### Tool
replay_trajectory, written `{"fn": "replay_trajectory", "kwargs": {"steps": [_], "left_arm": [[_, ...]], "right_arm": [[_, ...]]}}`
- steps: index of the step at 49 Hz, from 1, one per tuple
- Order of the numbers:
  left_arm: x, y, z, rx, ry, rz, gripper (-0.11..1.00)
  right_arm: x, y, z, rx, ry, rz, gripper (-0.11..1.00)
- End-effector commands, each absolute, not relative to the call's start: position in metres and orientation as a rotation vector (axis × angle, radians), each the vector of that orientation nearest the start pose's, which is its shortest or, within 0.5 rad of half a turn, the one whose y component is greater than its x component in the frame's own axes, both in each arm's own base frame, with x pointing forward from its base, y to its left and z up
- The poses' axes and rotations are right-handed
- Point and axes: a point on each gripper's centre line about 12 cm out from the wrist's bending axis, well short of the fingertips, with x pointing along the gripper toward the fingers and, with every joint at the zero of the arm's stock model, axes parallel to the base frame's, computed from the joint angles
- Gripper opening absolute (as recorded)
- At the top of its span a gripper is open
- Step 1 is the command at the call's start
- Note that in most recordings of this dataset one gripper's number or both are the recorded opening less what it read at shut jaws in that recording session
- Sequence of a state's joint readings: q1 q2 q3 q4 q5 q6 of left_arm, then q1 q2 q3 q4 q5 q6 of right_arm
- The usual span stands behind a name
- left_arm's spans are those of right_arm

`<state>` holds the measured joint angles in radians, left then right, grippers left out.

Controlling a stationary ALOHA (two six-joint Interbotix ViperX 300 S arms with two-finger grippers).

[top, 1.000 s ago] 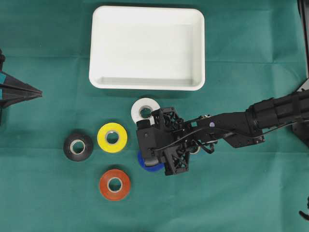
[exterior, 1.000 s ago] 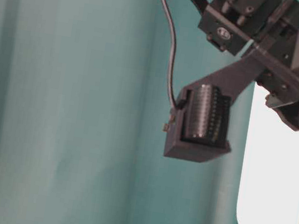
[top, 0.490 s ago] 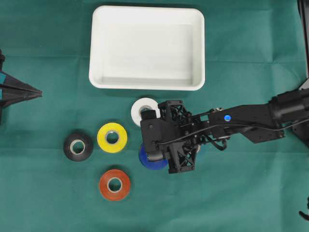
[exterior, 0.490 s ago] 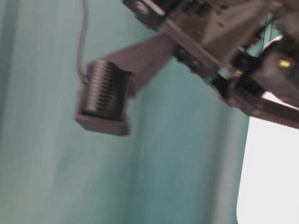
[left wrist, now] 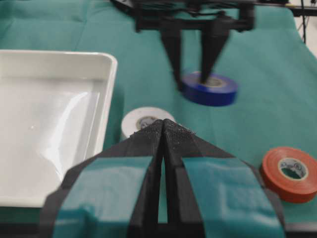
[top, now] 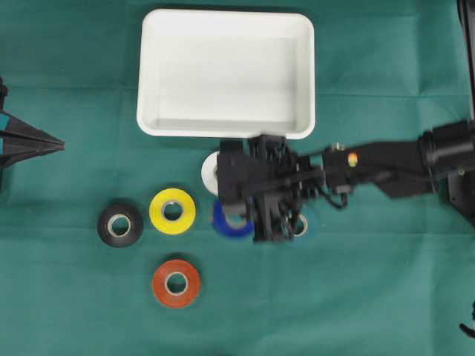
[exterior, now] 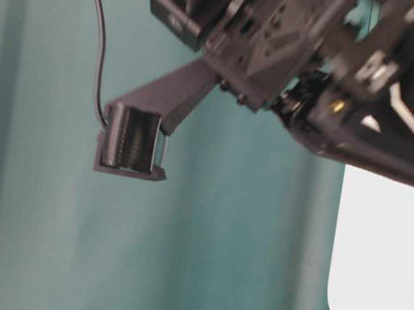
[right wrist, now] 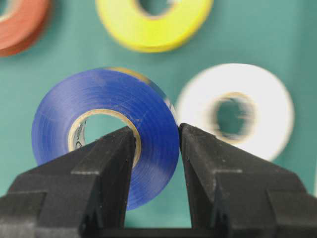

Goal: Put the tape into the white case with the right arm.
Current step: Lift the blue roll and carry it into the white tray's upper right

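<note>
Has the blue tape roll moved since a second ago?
Yes. The blue tape roll, pinched by the right gripper, sits nearer the white case now.

Six round tape rolls — blue [top: 228, 225], white [top: 211, 170], yellow [top: 172, 211], black [top: 119, 225], orange-red [top: 177, 283], bluish-teal — and one shallow white plastic tray [top: 226, 73].

Overhead looks straight down; wrist cameras share the blue tape [right wrist: 104, 134].

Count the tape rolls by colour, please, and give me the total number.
black roll: 1
yellow roll: 1
orange-red roll: 1
white roll: 1
blue roll: 1
bluish-teal roll, partly hidden, so its colour is uncertain: 1
Total: 6
</note>
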<state>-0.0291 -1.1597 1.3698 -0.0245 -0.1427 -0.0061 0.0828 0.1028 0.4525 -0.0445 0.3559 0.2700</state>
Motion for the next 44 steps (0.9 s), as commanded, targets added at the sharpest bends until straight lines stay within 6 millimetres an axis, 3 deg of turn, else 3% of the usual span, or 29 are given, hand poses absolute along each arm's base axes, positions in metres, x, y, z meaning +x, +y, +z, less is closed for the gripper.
{"fn": "replay_trajectory", "kwargs": {"steps": [1, 14, 26, 44], "left_arm": [[0.161, -0.005, 0.233, -0.031, 0.063, -0.030, 0.00], [0.161, -0.005, 0.229, -0.032, 0.074, -0.030, 0.00], [0.160, -0.006, 0.228, -0.030, 0.077, -0.035, 0.00], [0.160, -0.006, 0.225, -0.029, 0.082, -0.035, 0.00]], "right_arm": [[0.418, 0.015, 0.189, 0.189, 0.854, -0.075, 0.02], [0.413, -0.063, 0.190, 0.266, 0.832, -0.248, 0.02], [0.399, -0.121, 0.188, 0.265, 0.819, -0.372, 0.02], [0.375, -0.176, 0.180, 0.252, 0.796, -0.488, 0.02]]}}
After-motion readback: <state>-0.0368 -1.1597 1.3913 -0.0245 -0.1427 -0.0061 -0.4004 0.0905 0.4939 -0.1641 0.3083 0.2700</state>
